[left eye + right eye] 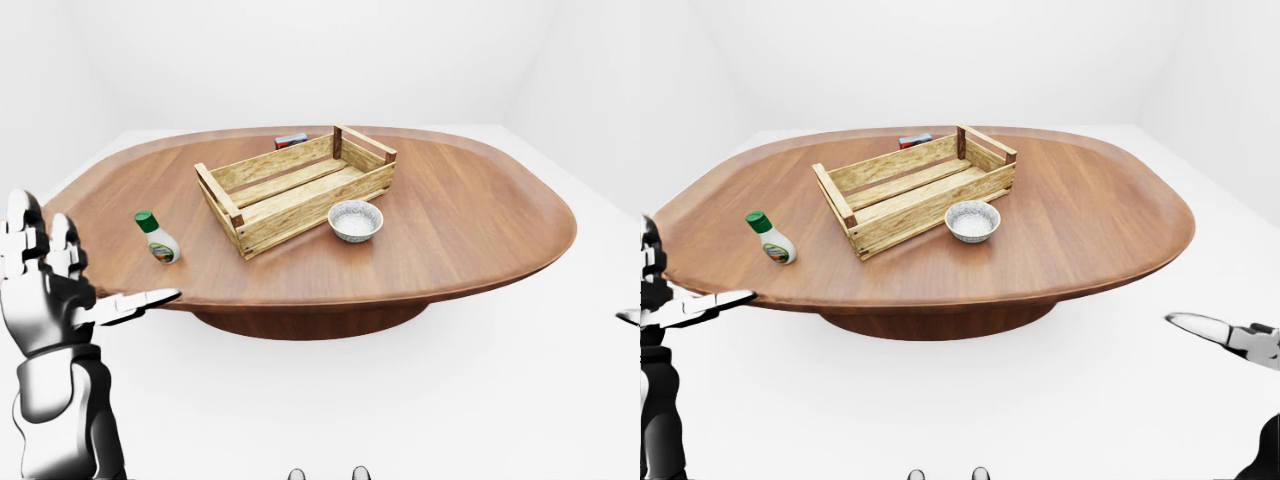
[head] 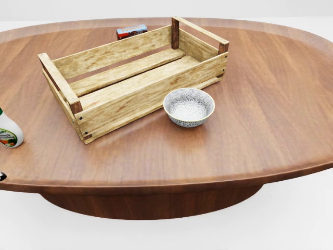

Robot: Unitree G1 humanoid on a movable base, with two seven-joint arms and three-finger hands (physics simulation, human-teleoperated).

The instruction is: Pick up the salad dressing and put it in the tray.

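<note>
The salad dressing [image 1: 158,238], a small white bottle with a green cap, stands on the left part of the oval wooden table [image 2: 270,104]; the head view cuts it at the left edge. The tray [image 2: 151,95] is an empty slatted wooden crate to its right. My left hand [image 1: 90,262] is raised off the table's left rim, open, thumb pointing at the table, short of the bottle and below it. My right hand [image 1: 1225,335] shows only in part, at the right edge of both eye views, far from the table, holding nothing.
A patterned grey bowl [image 2: 188,107] sits just below the crate's near wall in the head view. A small red and blue box [image 2: 131,31] lies above the crate. White floor surrounds the table.
</note>
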